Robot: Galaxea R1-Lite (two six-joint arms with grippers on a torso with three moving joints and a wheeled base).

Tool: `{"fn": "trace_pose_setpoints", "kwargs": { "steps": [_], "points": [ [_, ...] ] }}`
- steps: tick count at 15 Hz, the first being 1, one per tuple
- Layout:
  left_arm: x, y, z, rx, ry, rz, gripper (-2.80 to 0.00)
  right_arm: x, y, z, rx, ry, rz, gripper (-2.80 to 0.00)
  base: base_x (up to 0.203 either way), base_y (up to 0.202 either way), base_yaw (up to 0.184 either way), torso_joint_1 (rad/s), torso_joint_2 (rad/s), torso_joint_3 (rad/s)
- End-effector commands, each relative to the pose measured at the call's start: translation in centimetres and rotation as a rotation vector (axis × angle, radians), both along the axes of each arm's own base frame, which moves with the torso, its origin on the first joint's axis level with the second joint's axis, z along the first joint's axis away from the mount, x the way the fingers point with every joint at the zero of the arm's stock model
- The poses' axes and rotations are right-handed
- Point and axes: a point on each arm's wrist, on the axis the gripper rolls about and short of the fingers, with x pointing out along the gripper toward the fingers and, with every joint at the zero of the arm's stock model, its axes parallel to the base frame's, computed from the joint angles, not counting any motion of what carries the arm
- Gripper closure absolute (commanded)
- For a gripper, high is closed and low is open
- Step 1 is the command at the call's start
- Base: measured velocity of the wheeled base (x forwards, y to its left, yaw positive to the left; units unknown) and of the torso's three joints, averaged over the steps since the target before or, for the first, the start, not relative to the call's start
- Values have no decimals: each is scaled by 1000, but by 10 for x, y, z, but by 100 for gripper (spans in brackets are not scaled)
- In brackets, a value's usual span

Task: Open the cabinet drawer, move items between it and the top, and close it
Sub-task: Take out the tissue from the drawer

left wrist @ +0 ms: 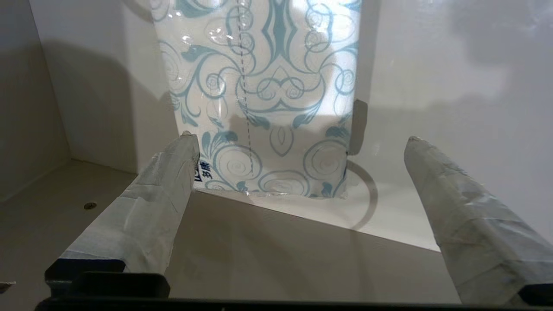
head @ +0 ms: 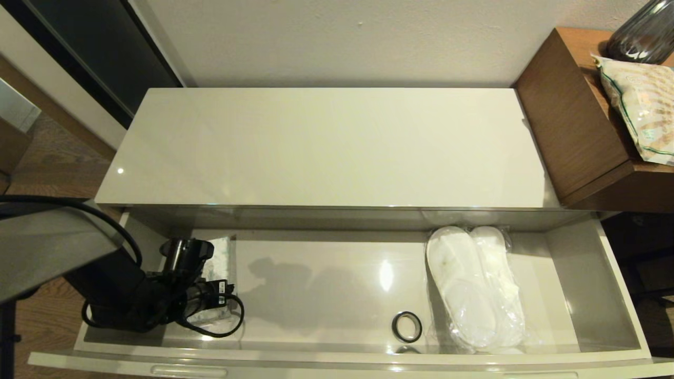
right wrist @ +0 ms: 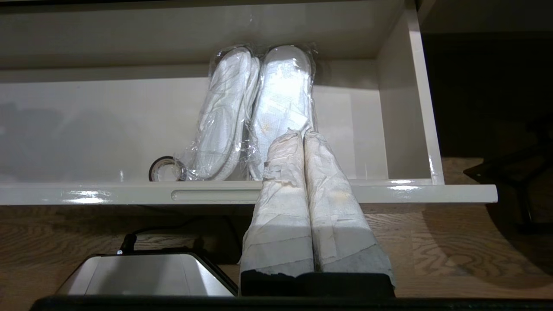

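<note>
The cabinet drawer (head: pixel 326 287) stands pulled out below the bare glossy top (head: pixel 326 147). My left arm (head: pixel 158 295) reaches down into the drawer's left end. The left gripper (left wrist: pixel 301 138) is open, its fingers (left wrist: pixel 173 172) straddling the near end of the white pack with blue-green print (left wrist: pixel 268 86), which lies flat on the drawer floor (head: pixel 222 252). The wrapped white slippers (head: pixel 474 284) lie at the drawer's right end. My right gripper (right wrist: pixel 301 134) is shut on nothing, held low in front of the drawer's front rim (right wrist: pixel 86 192), facing the slippers (right wrist: pixel 259 108).
A small black ring (head: pixel 406 326) lies by the slippers near the drawer front. Right of the cabinet stands a brown wooden box (head: pixel 574 126) carrying a snack bag (head: pixel 642 105) and a dark glass vase (head: pixel 645 31). The wall rises behind the cabinet.
</note>
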Motion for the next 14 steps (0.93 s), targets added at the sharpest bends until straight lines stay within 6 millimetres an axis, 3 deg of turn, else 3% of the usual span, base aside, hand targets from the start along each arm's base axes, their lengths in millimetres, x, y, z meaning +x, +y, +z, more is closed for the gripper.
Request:
{"fn": "trace_pose_setpoints", "kwargs": {
  "steps": [1,9,14],
  "points": [
    [2,-2,3,-1,-16,-4,-280,0,0,0,0,0,0,0,0,0,0,0,0,0],
    [31,9,-4,-5,-52,35,-280,0,0,0,0,0,0,0,0,0,0,0,0,0],
    [49,16,2,-8,-94,57,-280,0,0,0,0,0,0,0,0,0,0,0,0,0]
  ]
}}
